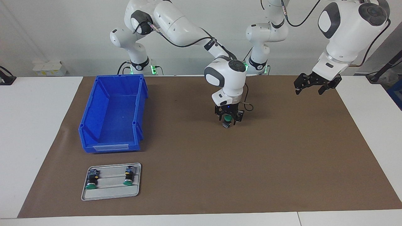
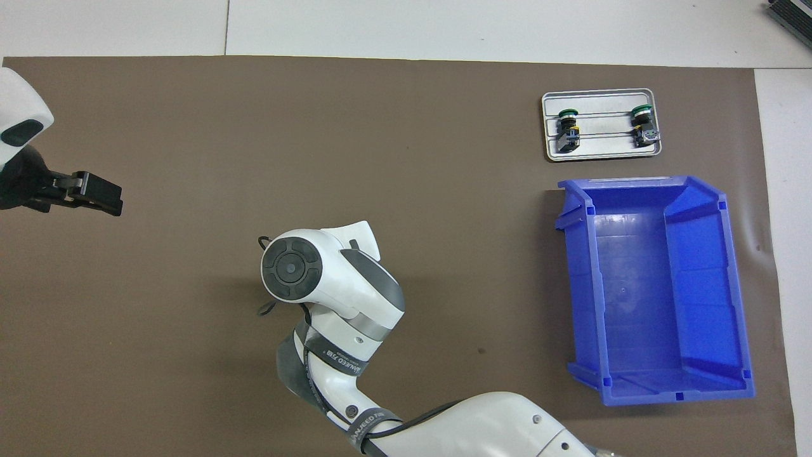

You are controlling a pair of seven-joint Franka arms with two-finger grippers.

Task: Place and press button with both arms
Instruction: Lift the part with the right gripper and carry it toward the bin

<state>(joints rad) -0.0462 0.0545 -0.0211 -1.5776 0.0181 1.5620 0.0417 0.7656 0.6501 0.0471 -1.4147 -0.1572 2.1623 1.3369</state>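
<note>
Brown mat covering most of the desk (image 1: 37, 131), white wall at the back, two big white arms leaning in over it. So where are we at? Looks like roughly the halfway point to me. The right claw (image 1: 228, 121) is down low in the middle of the mat and it's clamped on a button (image 1: 227, 118); you can see the green cap wedged between the fingers and the dark body poking out underneath, right at the mat or nearly touching it, can't say which. So the picking-up bit is basically happening now.

The left claw (image 1: 314, 83) hangs up in the air over its own end of the mat, fingers spread, nothing in it, just waiting. My guess is that's the one meant to do the pressing, and that hasn't started.

Two more buttons sit in the little grey tray (image 1: 111, 194), untouched. The blue bin (image 1: 94, 103) next to it has nothing in it.
</note>
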